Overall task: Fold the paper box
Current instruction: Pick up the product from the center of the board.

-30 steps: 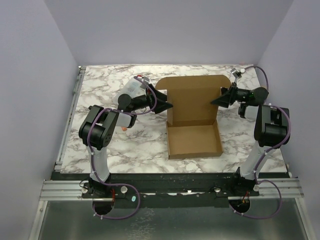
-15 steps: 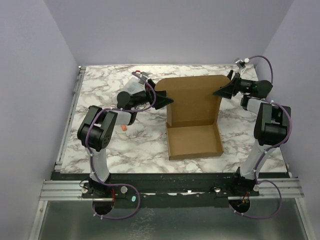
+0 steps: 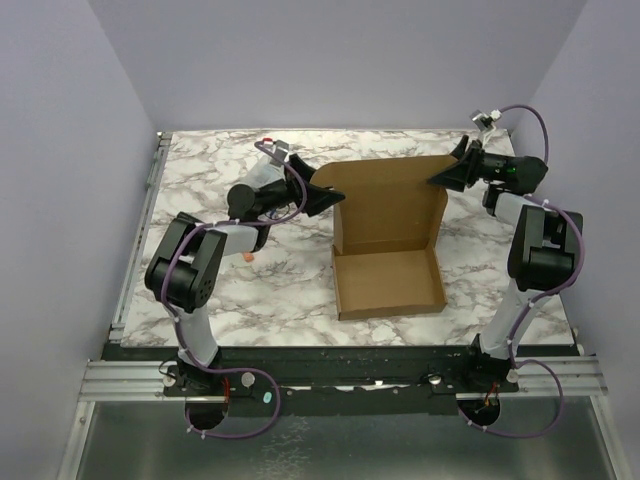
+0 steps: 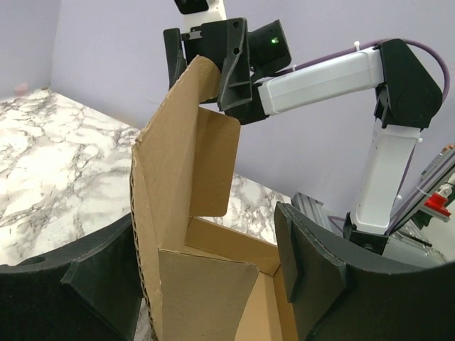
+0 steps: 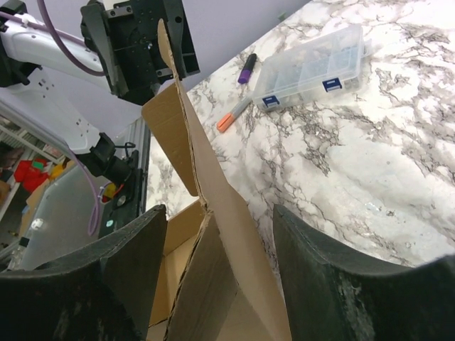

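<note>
A plain brown cardboard paper box [image 3: 388,240] sits in the middle of a white and grey marbled table [image 3: 200,180], between two black robot arms. Its shallow rectangular tray lies flat on the side nearer the arm bases. Its broad lid panel stands up from the tray's far wall, roughly upright and well off the table.

The top edge of that raised lid is the long axis that matters. It runs left to right, and a gripper waits at each end. The left gripper [image 3: 325,198] reaches in from the left to the lid's upper left corner. The right gripper [image 3: 445,178] reaches in from the right to the upper right corner. Neither arm is clearly the nearer one, since each meets its own end of the panel.

Both grippers are spread wide. In the left wrist view the lid's side edge and a folded side flap rise in the gap between the dark fingers [image 4: 313,263], closer to the left-hand one. In the right wrist view the thin edge of the panel likewise runs up the middle of the gap between the fingers [image 5: 334,284], with space on both sides. Neither pair appears to be squeezing the cardboard.

The tray lies below and toward the near side of both grippers. Bringing the lid down over it would probably mean both ends travelling together toward the arm bases, so the panel does not twist.
</note>
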{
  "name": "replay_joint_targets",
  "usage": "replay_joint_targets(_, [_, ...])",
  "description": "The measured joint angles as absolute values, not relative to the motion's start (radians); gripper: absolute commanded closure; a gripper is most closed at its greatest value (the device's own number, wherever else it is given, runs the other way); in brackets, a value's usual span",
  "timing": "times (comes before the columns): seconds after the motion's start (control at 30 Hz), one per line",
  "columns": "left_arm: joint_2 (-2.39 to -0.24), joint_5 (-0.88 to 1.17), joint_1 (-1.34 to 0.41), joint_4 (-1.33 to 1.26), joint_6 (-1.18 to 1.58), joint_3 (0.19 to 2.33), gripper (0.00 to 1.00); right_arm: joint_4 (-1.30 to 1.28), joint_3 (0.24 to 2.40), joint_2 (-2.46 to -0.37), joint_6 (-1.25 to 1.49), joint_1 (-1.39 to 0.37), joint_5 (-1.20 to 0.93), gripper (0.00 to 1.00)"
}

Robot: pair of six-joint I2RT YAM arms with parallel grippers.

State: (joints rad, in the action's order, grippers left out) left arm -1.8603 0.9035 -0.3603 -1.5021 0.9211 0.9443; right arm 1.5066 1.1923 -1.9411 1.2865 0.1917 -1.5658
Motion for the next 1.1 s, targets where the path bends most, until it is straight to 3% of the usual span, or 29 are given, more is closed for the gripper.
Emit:
replay_joint_targets(0.4, [-1.633, 0.85, -0.356, -1.467, 0.845, 0.824, 0.29, 1.507, 1.13, -1.829, 1.28, 0.192, -1.565, 0.45])
replay_joint_targets(0.83, [-1.019, 0.581, -0.346, -0.636, 0.451, 0.759, 0.3, 1.507, 1.0, -1.782, 1.234, 0.192, -1.565, 0.46])
replay_joint_targets(0.87, [-0.997, 0.549, -0.346, -0.569, 0.448, 0.756, 0.28, 1.507, 0.991, -1.775, 1.229, 0.192, -1.565, 0.46])
replay_joint_targets(1.0, [-0.91, 0.371, -0.34, -0.277, 0.472, 0.719, 0.02, 1.507, 0.949, -1.726, 1.215, 0.192, -1.565, 0.46])
replay_joint_targets(1.1, [-0.852, 0.225, -0.332, -0.133, 0.533, 0.634, 0.01, 1.508, 0.937, -1.693, 1.208, 0.192, -1.565, 0.46])
